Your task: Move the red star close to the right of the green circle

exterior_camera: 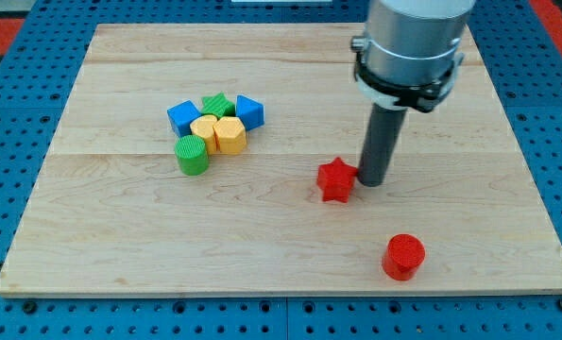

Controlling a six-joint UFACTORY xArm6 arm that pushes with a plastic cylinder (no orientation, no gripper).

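The red star (335, 179) lies on the wooden board, right of centre. My tip (371, 182) stands just to the star's right, touching or nearly touching it. The green circle (192, 155) is a green cylinder at the lower left of a cluster of blocks in the left half of the board. The star is well to the right of the green circle, with open board between them.
The cluster holds a blue block (183, 117), a green star (217, 106), a blue block (249, 111), a yellow block (205, 129) and a yellow hexagon (229, 135). A red cylinder (403, 257) stands near the board's bottom right. The board (120, 246) lies on a blue pegboard.
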